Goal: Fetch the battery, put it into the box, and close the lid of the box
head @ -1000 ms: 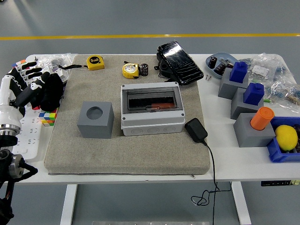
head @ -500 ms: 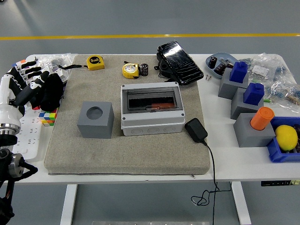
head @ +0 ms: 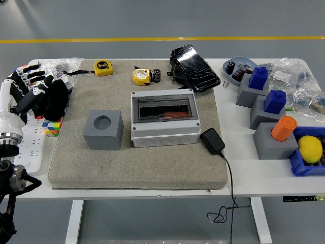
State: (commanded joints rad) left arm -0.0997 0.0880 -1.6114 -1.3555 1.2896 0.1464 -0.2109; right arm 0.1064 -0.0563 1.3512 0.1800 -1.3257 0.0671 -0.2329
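Observation:
A small black battery (head: 156, 75) stands upright on the grey mat's far edge, next to a yellow tape measure (head: 142, 76). The grey box (head: 163, 118) sits in the mat's middle with its clear lid lying down over it. My left hand (head: 28, 91) hovers at the table's left edge, fingers spread and empty, far from the battery and the box. My right arm is out of view.
A grey cube with a round hole (head: 103, 129) stands left of the box. A black charger (head: 213, 141) with its cable lies right of it. A black pouch (head: 195, 67) lies behind. Grey and blue blocks (head: 264, 99) crowd the right side. A black cloth (head: 56, 99) lies beside my left hand.
My left hand has stayed in place. Nothing has moved.

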